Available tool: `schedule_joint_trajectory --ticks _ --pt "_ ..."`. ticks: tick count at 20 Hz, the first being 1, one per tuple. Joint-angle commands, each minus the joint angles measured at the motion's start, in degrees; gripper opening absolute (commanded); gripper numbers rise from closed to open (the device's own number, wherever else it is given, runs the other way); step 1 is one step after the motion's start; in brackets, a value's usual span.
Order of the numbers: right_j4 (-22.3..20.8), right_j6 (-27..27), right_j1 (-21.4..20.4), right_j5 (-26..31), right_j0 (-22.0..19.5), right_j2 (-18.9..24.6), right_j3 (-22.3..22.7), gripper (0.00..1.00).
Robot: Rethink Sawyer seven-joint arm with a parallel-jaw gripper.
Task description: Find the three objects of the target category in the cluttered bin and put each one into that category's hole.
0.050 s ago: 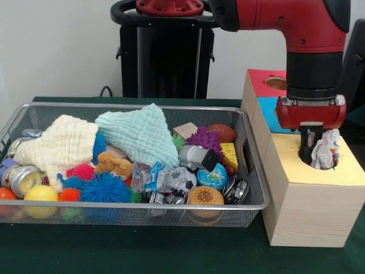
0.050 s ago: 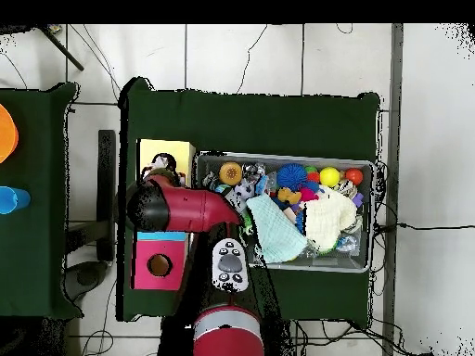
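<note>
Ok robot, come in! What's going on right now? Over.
Gripper over the yellow box's hole, shut on a white cloth bundle. Bundle partly in the hole. Wire bin still full. Nothing blocking.

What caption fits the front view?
Claw lowers a white cloth into the yellow hole beside the cluttered bin.

1. My front camera sat low and close, facing across the table (image 1: 142,251) at the wire bin (image 1: 131,220) and the wooden box (image 1: 308,211).
2. My overhead camera looked straight down from far higher, taking in the whole table (image 2: 278,120) and surrounding floor (image 2: 241,56).
3. Both views shared the bin (image 2: 283,266), the box (image 2: 165,148) and the arm (image 2: 186,209).
</note>
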Motion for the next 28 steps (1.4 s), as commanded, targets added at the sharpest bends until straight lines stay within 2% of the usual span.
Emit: schedule_joint_trajectory --ticks 1,6,15,28 --pt "-1.5 6.4 6.6 10.0 3.1 1.4 3.1 0.0" --pt "-2.9 5.3 4.3 8.7 4.0 -0.4 3.6 0.0" --pt "-2.9 2.2 -2.2 15.2 0.4 1.8 6.9 0.0" --pt "-3.2 0.7 -6.2 20.6 -2.2 3.2 7.8 0.0"
